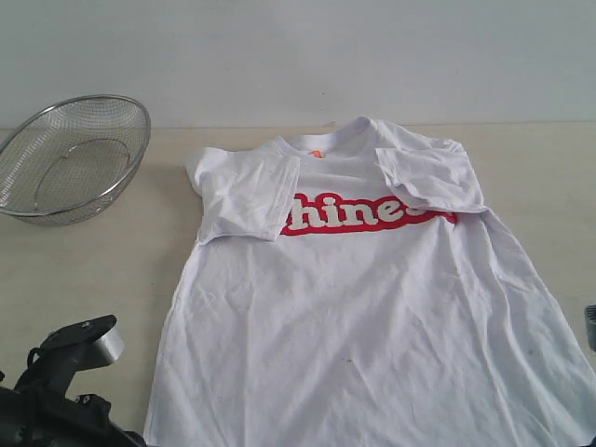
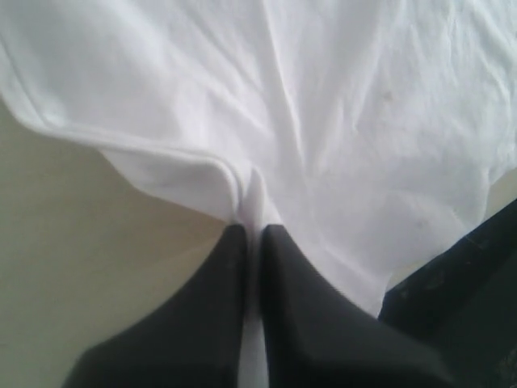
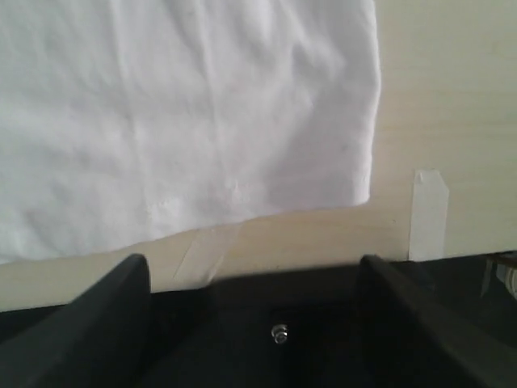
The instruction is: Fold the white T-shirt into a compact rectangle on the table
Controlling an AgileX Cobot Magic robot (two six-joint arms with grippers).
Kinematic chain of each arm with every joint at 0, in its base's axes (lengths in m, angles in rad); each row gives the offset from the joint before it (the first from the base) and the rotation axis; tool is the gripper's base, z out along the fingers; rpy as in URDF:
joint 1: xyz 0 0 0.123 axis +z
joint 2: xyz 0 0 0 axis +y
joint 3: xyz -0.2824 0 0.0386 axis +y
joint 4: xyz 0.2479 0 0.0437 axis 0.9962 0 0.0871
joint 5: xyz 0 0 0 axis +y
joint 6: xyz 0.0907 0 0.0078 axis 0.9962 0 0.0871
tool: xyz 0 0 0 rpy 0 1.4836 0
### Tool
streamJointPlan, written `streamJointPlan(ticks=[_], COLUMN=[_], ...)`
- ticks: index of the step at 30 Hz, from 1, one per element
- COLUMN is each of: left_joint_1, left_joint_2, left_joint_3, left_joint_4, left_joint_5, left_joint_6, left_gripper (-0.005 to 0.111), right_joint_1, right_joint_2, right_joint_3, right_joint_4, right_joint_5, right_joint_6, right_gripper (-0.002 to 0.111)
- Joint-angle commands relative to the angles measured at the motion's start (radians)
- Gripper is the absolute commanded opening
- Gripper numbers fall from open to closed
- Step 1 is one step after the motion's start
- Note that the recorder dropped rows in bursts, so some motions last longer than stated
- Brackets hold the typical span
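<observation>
Ends of red lettering (image 1: 358, 216) under sleeves (image 1: 244, 196); white T-shirt (image 1: 372, 326) hem off exterior view.

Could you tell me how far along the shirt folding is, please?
Done: both sleeves lie folded in over the chest of the white T-shirt. In hand: the left gripper is shut on its edge; the right gripper is open and empty, short of the hem. To do: every body fold.
</observation>
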Motion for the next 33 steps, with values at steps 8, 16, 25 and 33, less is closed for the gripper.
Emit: streamJointPlan(ticks=[8,16,25,33], left_joint_1=[-0.004,-0.004,-0.004,-0.004], left_joint_2=[-0.008,-0.008,-0.008,-0.008], left_joint_3=[-0.004,-0.004,-0.004,-0.004], left_joint_4=[-0.065,-0.087,-0.103,-0.103], left_joint_5=[0.0,0.004,0.006,0.006], left_joint_6=[0.085,0.104,0.104,0.116], left_gripper=[0.004,0.004,0.004,0.004], right_joint_1=[-0.445,-0.64,-0.646,-0.646], right_joint_2=[0.07,0.222,0.241,0.342], right_joint_3=[-0.002,-0.057,-0.047,-0.047], right_joint_4=[0.212,0.121,0.142,0.172], right_joint_5=[-0.044,0.019,0.001,-0.069], right_joint_6=[-0.383,-0.545,-0.613,-0.623], right_gripper=[0.063,0.063,0.063,0.059])
